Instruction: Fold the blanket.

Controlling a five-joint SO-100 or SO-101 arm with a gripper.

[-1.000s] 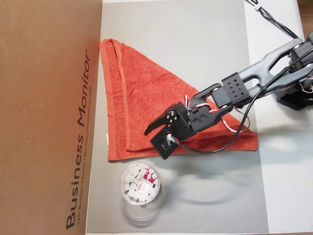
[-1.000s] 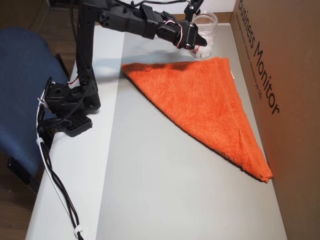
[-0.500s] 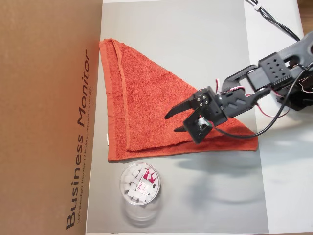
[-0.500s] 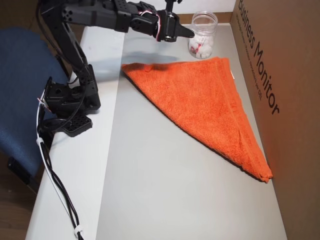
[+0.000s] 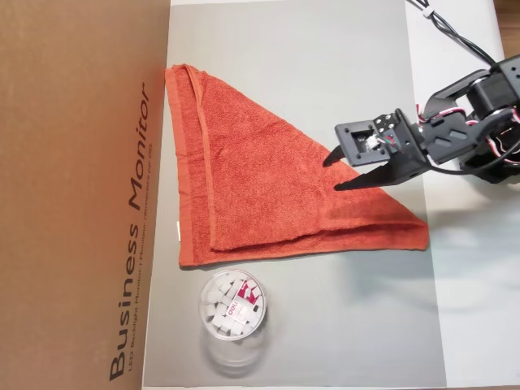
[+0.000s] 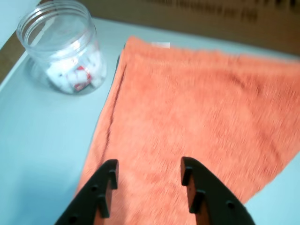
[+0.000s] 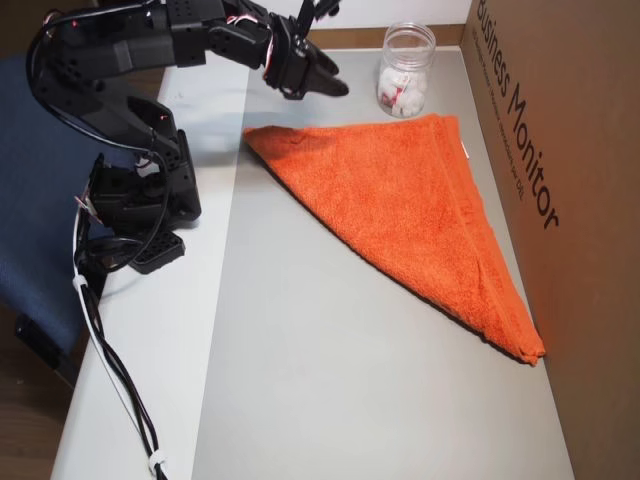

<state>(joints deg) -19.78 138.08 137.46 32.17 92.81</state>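
Gripper (image 5: 334,174) hangs spread and empty above the blanket (image 5: 244,187) (cardboard box (image 5: 81,162) reads "Business Monitor").

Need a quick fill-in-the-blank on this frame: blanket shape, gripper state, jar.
1. The blanket lies folded into a ____ shape.
2. The gripper hangs over the blanket with its jaws ____, holding nothing.
3. The clear jar stands ____ the blanket, not on it.
4. The cardboard box reads "Business ____".

Missing words: triangle; open; beside; Monitor

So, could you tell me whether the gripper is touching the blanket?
Apart: an overhead view shows the open gripper raised clear above the blanket.
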